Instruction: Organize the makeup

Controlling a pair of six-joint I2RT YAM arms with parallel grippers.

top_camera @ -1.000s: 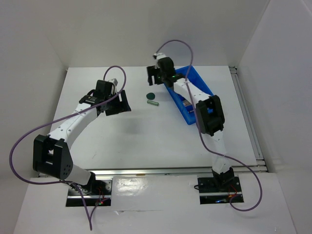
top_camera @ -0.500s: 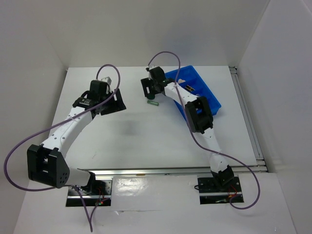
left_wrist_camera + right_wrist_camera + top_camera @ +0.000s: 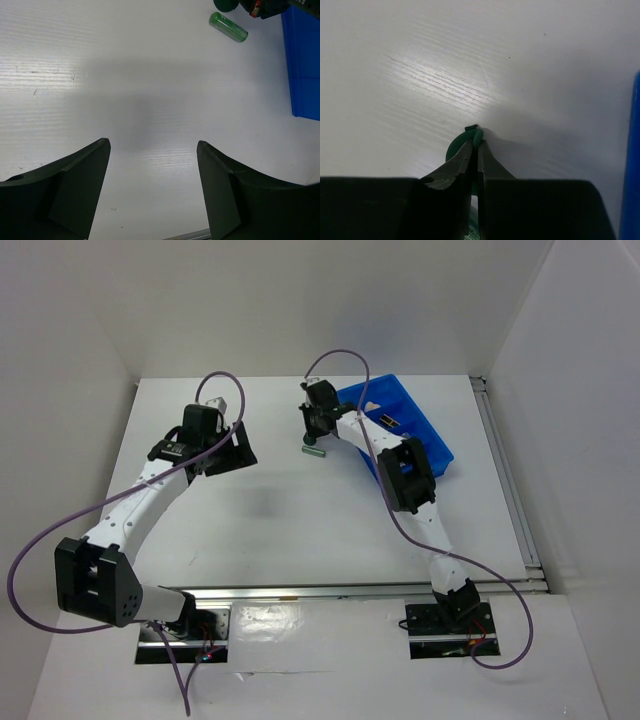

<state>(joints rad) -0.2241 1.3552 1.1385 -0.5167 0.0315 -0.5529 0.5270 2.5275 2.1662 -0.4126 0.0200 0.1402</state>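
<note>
1. Now that the right gripper (image 3: 476, 136) has snapped closed, the round green piece (image 3: 453, 148) is pinched by its thin rim between the two fingertips. A second ago it lay free on the tabletop (image 3: 445, 65). Whether it is lifted off the surface yet I cannot tell.
2. In the top view the green tube (image 3: 315, 451) lies just beside it at 6 o'clock, untouched and in the same spot as before.
3. The blue bin (image 3: 425, 445) stands near at 3 o'clock of the piece. A second ago the right gripper hung with its jaws apart over the bin's far end; it has since shifted slightly toward 6 o'clock, come down on the piece and clenched.
4. Well apart, at 9 o'clock of the tube, the left gripper (image 3: 152, 145) hangs released and empty over bare tabletop. It has barely shifted in the last half-second.
5. The pick of the round piece looks freshly made, so the likely next step is a lift and a short carry toward 3 o'clock into the bin. The tube is then the only loose item in sight. A hold on so thin an edge could let the piece twist or slip.
</note>
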